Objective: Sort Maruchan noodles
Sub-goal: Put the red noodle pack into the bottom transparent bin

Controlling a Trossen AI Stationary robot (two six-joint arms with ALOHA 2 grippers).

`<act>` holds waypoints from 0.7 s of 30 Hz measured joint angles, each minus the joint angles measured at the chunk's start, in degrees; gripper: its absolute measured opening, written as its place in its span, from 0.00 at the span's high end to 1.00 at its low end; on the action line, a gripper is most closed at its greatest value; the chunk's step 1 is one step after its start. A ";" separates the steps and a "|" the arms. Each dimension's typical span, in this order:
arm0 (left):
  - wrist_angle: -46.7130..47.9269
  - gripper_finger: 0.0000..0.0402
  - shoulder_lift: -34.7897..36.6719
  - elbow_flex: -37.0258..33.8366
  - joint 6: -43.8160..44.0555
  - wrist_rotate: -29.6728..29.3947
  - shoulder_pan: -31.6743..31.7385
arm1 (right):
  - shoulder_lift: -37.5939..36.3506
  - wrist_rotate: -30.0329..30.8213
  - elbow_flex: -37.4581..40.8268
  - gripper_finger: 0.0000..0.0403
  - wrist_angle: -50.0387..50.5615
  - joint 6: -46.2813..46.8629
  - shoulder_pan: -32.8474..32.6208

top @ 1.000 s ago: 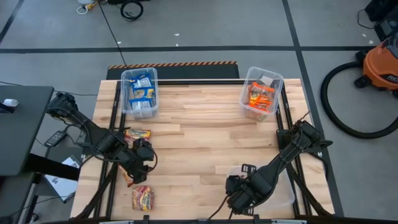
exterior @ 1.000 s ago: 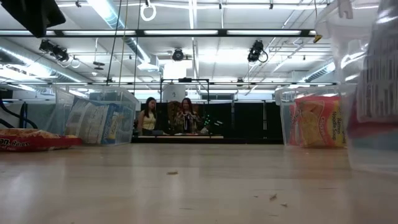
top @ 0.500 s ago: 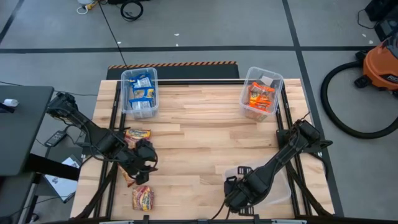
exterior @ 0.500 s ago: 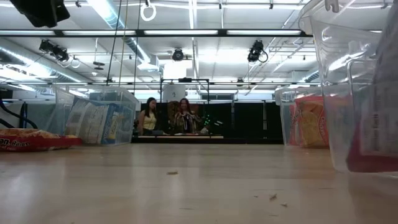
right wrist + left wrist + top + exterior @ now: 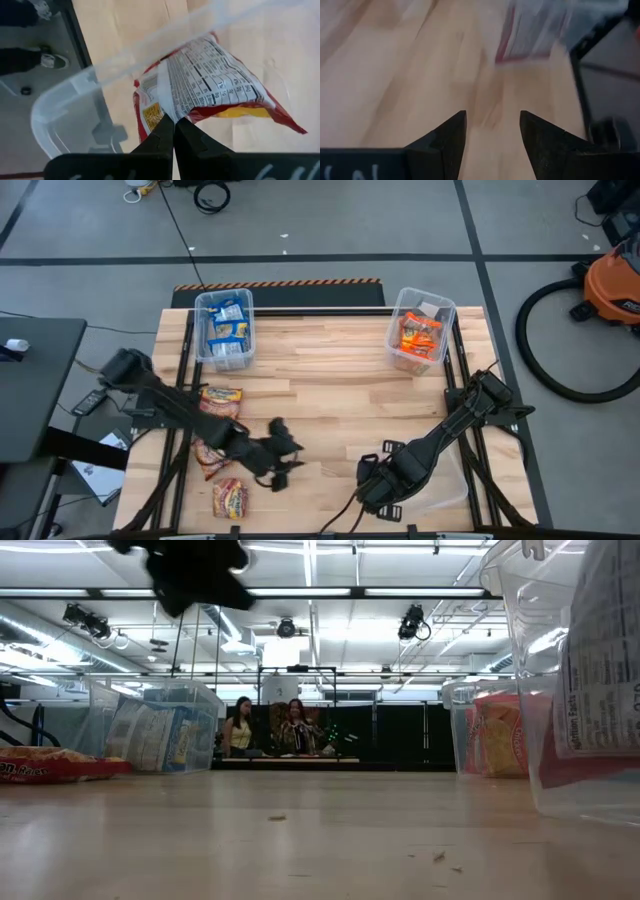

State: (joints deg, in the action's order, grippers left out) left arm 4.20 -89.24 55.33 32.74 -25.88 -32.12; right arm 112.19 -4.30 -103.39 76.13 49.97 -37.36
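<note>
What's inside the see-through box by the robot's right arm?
The clear bin holds a red packet with a white label side, pinched by the shut right gripper. The arm covers much of the bin from above, so anything else inside is hidden.

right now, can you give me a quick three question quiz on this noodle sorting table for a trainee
1. True or false: the right arm has its jaws shut on a red plastic noodle packet with a white printed back.
2. The left arm has its jaws: A) open and empty; B) shut on a packet; C) inside a bin.
3. What colour are the stacked packets in the clear plastic bin at the table's far left corner?
Key: 1 true; 2 A; 3 blue and yellow.
</note>
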 joint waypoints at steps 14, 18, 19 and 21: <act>-31.75 0.52 -19.35 5.94 -11.07 8.25 5.42 | 0.01 3.76 -0.01 0.98 -4.47 -0.36 0.54; -31.12 0.52 -21.97 9.51 -11.03 9.46 7.82 | 0.03 3.65 -0.02 0.98 -6.24 1.15 1.10; -31.11 0.52 -22.15 9.97 -11.08 9.57 8.43 | 0.03 3.39 0.00 0.98 -7.01 1.27 1.17; -31.16 0.52 -22.15 10.28 -11.08 9.63 9.69 | 0.03 3.03 0.00 0.98 -8.52 1.27 1.14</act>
State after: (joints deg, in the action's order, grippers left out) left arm -26.96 -111.39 65.61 21.65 -16.26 -22.43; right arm 112.22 -1.27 -103.40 67.61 51.24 -36.22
